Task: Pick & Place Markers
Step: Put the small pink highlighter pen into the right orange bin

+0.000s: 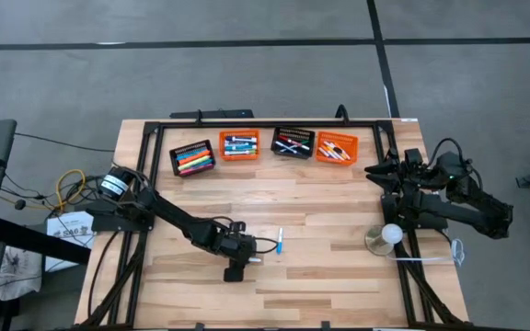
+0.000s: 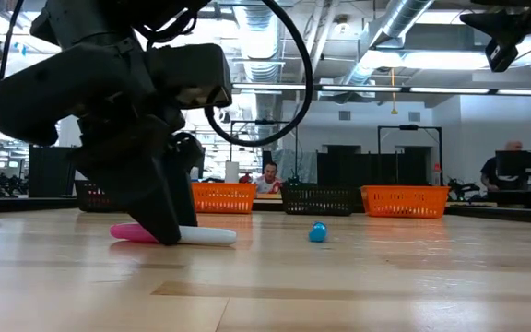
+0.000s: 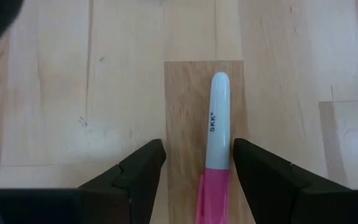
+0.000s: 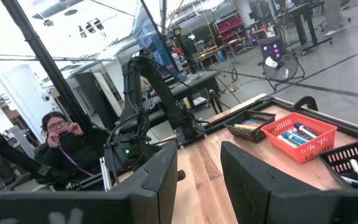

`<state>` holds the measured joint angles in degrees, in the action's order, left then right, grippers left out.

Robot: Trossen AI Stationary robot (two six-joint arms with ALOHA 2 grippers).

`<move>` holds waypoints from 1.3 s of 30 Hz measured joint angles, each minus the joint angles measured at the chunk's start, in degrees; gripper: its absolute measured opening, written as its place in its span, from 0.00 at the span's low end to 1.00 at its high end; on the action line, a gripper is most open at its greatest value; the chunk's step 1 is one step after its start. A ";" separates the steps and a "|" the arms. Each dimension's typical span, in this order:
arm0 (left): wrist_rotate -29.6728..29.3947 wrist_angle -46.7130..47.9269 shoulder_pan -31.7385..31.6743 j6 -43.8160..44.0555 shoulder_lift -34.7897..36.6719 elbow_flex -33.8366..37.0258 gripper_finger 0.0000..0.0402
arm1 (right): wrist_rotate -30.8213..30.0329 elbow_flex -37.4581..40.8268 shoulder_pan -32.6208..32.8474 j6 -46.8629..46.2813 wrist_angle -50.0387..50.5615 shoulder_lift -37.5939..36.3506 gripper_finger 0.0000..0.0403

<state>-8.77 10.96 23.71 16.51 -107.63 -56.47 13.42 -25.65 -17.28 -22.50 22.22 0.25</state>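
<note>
Wooden tabletop (image 1: 320,276), pretty bare up front. A pink-and-white marker (image 3: 216,143) is seen lying flat on it, straddled by the left end effector (image 3: 194,163), fingers spread on either side and not clamped. A blue marker (image 1: 281,242) is lying nearby. The right end effector (image 4: 199,163) is parked at the right edge, spread, nothing held. Four baskets (image 1: 241,145) of markers are lined up at the back.

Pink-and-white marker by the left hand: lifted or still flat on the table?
Flat on the wooden table. The pink-and-white marker lies between the left hand's open fingers, not yet gripped.
</note>
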 joint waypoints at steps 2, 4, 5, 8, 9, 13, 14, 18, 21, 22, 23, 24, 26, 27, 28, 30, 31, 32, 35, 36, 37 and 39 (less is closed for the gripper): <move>-0.23 -0.03 0.05 -1.14 0.00 0.00 0.51 | 0.01 0.00 0.00 0.00 0.00 0.00 0.28; -0.36 -0.08 -0.03 -2.88 0.00 0.00 0.51 | 0.01 0.00 0.02 0.00 0.00 0.00 0.28; -0.61 -0.08 -0.12 -3.58 0.00 0.00 0.50 | 0.00 0.00 0.01 0.00 -0.01 0.00 0.28; -1.72 -0.10 -0.20 -4.45 -0.02 -0.02 0.47 | 0.00 0.00 0.01 0.00 -0.02 0.00 0.28; -1.97 -0.10 -0.24 -4.49 -0.02 -0.02 0.45 | 0.01 0.00 0.01 0.00 -0.03 0.00 0.28; -2.43 -0.02 -0.32 -4.60 -0.02 -0.02 0.38 | 0.01 0.00 0.01 -0.02 -0.57 0.00 0.28; -2.43 -0.02 -0.32 -4.60 -0.02 -0.02 0.36 | 0.00 0.00 0.00 -0.01 -0.83 0.00 0.28; -2.43 0.06 -0.32 -4.69 -0.02 -0.02 0.29 | -0.01 0.00 0.01 -0.01 -1.34 0.00 0.28; -2.41 0.07 -0.32 -4.69 -0.02 -0.02 0.23 | -0.01 0.00 0.02 0.00 -1.46 0.00 0.28; -2.39 0.07 -0.32 -4.69 -0.02 -0.02 0.22 | -0.01 0.00 0.00 -0.02 -1.49 0.00 0.28; -2.39 0.05 -0.32 -4.69 -0.02 -0.02 0.19 | -0.01 0.00 0.02 -0.02 -1.49 0.02 0.28; -2.37 0.03 -0.32 -4.47 -0.02 -0.02 0.17 | 0.01 0.00 0.01 -0.02 -1.49 0.00 0.28; -2.39 -0.02 -0.45 -4.28 -0.02 -0.02 0.12 | -0.01 0.00 0.01 -0.04 -1.54 0.00 0.28; -2.44 -0.07 -0.53 -4.24 -0.02 -0.02 0.10 | 0.00 0.00 0.02 -0.05 -1.64 0.00 0.28; -2.62 -0.30 -0.72 -4.03 -0.02 -0.02 0.09 | 0.00 0.00 0.02 -0.06 -1.75 0.00 0.28; -2.65 -1.22 -1.19 -4.01 0.00 -0.02 0.09 | 0.01 0.00 0.02 -0.55 -1.77 0.00 0.28; -2.63 -1.47 -1.50 -3.97 0.21 0.00 0.09 | -0.01 0.00 0.02 -1.30 -1.77 0.00 0.28; -2.59 -1.66 -1.85 -3.93 0.28 0.06 0.09 | -0.01 0.00 0.02 -1.92 -1.79 0.00 0.28; -2.42 -1.88 -3.19 -3.45 0.90 0.19 0.10 | 0.01 0.00 0.02 -4.26 -1.78 0.00 0.28; -2.37 -1.87 -3.75 -2.72 1.15 0.25 0.11 | 0.01 0.00 0.01 -4.96 -1.78 0.00 0.28; -2.40 -1.90 -4.40 -2.08 1.51 0.29 0.12 | 0.00 0.00 0.00 -5.70 -1.77 0.00 0.28; -2.39 -2.42 -5.74 -0.95 2.72 0.31 0.12 | 0.01 0.00 0.02 -6.51 -1.75 0.00 0.28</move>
<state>-11.16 8.53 17.97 15.55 -104.92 -56.16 13.43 -25.65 -17.26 -29.01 20.47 0.25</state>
